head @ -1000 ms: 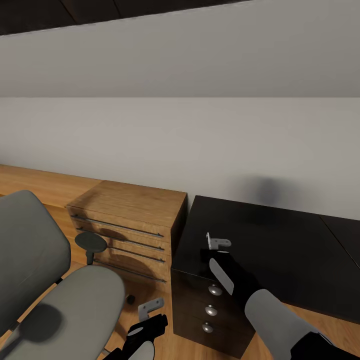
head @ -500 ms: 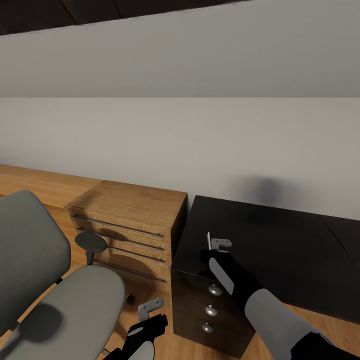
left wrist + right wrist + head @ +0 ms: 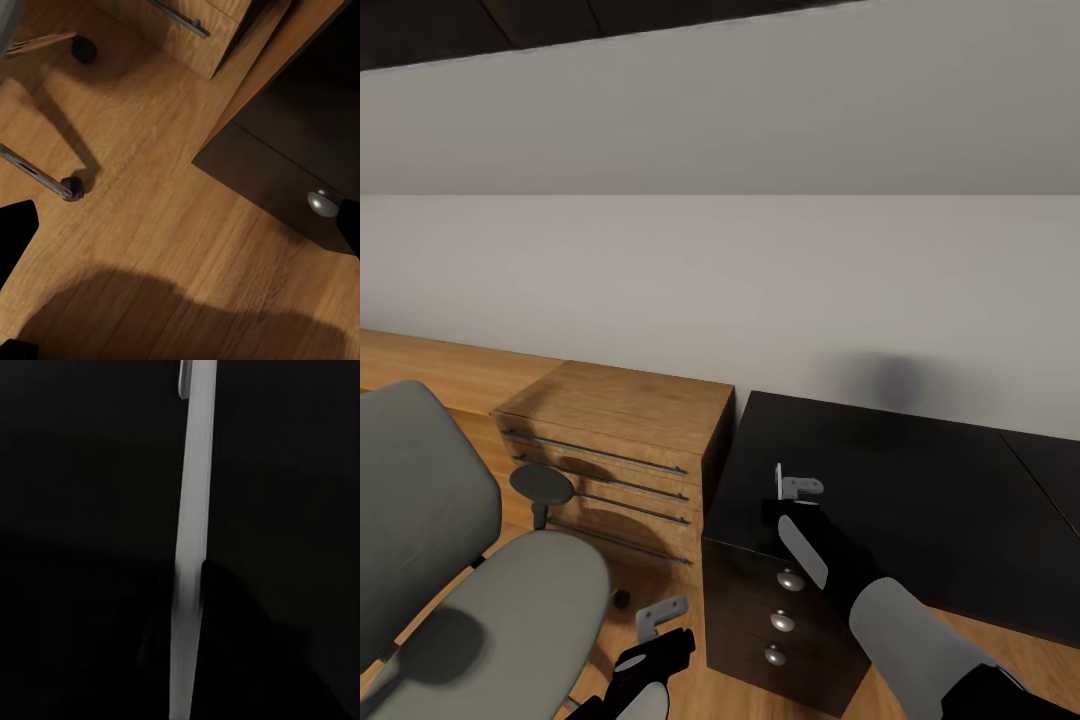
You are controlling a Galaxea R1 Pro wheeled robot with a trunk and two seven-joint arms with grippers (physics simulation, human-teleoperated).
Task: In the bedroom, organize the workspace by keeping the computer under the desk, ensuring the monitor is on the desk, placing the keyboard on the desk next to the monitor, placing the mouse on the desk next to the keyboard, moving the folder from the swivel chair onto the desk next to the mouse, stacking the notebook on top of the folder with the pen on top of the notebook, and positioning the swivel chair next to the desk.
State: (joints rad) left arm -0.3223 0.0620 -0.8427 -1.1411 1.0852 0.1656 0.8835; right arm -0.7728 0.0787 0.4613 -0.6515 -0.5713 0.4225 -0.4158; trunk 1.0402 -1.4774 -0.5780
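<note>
Wooden floor (image 3: 690, 690), drawer chest (image 3: 615, 455) between swivel chair (image 3: 460, 590) and desk (image 3: 900, 490)

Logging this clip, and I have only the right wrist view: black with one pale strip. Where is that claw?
Observer: The right claw hangs over the black desk, near its left front corner, above the three-knob drawers.
Operator: And the other claw?
Observer: The left claw is low over the wooden floor, between the chair and those drawers.
Operator: Where exactly is the chair?
Observer: The grey chair stands left of a wooden chest, which sits beside the desk's left end.
</note>
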